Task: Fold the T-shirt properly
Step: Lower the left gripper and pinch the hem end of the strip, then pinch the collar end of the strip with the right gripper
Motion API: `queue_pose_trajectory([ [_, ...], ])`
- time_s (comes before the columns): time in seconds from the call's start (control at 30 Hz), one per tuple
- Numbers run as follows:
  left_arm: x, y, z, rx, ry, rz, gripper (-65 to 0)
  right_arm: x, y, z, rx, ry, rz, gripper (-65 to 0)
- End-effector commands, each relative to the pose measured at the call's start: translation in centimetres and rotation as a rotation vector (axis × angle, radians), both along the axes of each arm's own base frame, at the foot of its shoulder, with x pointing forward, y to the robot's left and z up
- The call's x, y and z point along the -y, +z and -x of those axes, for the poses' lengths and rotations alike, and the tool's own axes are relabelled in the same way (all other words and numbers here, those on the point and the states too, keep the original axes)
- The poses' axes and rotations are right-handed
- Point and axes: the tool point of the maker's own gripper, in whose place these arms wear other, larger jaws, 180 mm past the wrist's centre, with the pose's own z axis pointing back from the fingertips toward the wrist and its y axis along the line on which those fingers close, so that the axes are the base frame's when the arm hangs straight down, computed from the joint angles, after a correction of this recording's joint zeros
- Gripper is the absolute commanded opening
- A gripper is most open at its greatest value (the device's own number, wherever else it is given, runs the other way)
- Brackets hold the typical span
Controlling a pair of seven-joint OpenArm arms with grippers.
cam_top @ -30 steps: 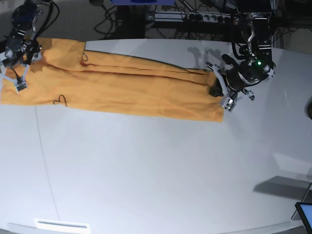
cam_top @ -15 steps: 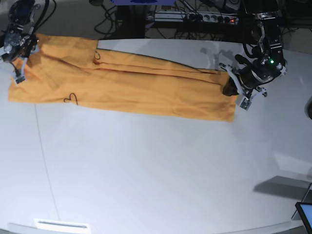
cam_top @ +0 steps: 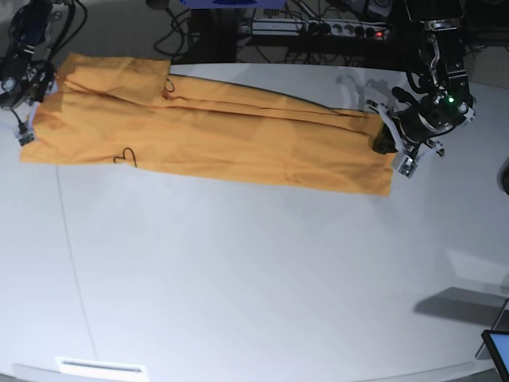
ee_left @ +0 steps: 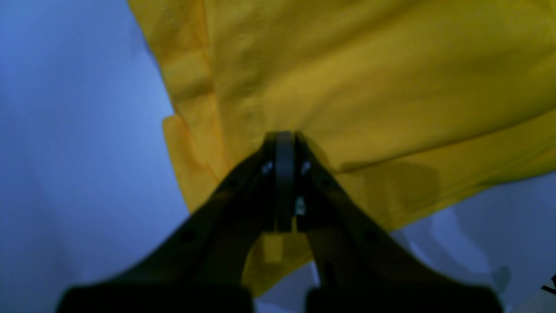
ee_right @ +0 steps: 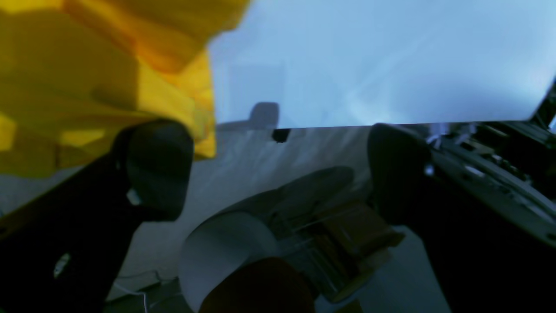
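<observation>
The orange-yellow T-shirt (cam_top: pixel 215 139) lies on the white table (cam_top: pixel 254 278) as a long narrow strip along the far side. A dark heart outline shows near its left end. My left gripper (cam_top: pixel 387 146) is at the strip's right end; in the left wrist view the gripper (ee_left: pixel 284 139) is shut on a pinch of the shirt's cloth (ee_left: pixel 369 65). My right gripper (cam_top: pixel 24 99) is at the strip's left end. In the right wrist view this gripper (ee_right: pixel 278 174) stands wide open, with the cloth (ee_right: pixel 87 78) beside its left finger (ee_right: pixel 156 165) and nothing between the jaws.
Cables and a power strip (cam_top: pixel 318 28) lie behind the table's far edge. A white label strip (cam_top: pixel 99 368) sits at the front left edge, and a screen corner (cam_top: pixel 497 350) shows at bottom right. Past the table edge, the right wrist view shows a white roll (ee_right: pixel 226 248).
The whole shirt strip has slid to the right and a little toward the far edge. My left arm moved with it.
</observation>
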Motion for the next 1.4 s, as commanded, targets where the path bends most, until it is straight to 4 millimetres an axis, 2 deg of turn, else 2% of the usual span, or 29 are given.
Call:
queue_pose_trajectory([
  [0.0,-2.1,-0.8,1.2,-0.072,0.014,-0.097,-65.0,0.8,1.2,-0.2,0.004,-0.009,0.045,-4.2],
  [0.4,-1.8,-0.9,1.2,-0.073,0.014,-0.091,-65.0,1.0,2.0,-1.7,0.045,-0.016,0.05,-5.7],
  [0.47,-1.8,-0.9,1.2,-0.073,0.014,-0.091,-65.0,0.9,2.3,-2.6,0.077,-0.005,0.045,-13.2],
  [0.6,-1.6,-1.0,1.2,-0.073,0.01,-0.088,-65.0,0.7,2.8,-4.2,0.141,0.02,0.033,-40.5],
  [0.73,-1.5,-1.0,1.1,-0.072,0.008,-0.088,-65.0,0.6,3.0,-4.7,0.158,0.023,0.03,-64.4],
  [0.83,-1.5,-0.9,1.0,-0.07,0.01,-0.087,-65.0,-0.1,2.4,-4.5,0.154,0.021,0.008,-63.3],
  [1.1,-1.5,-0.9,1.0,-0.071,0.009,-0.086,-65.0,-7.0,-1.6,-4.0,0.166,0.134,-0.175,-64.9],
  [1.37,-1.5,-0.9,1.0,-0.071,0.009,-0.086,-65.0,-8.2,-2.3,-3.6,0.147,0.145,-0.202,-64.9],
])
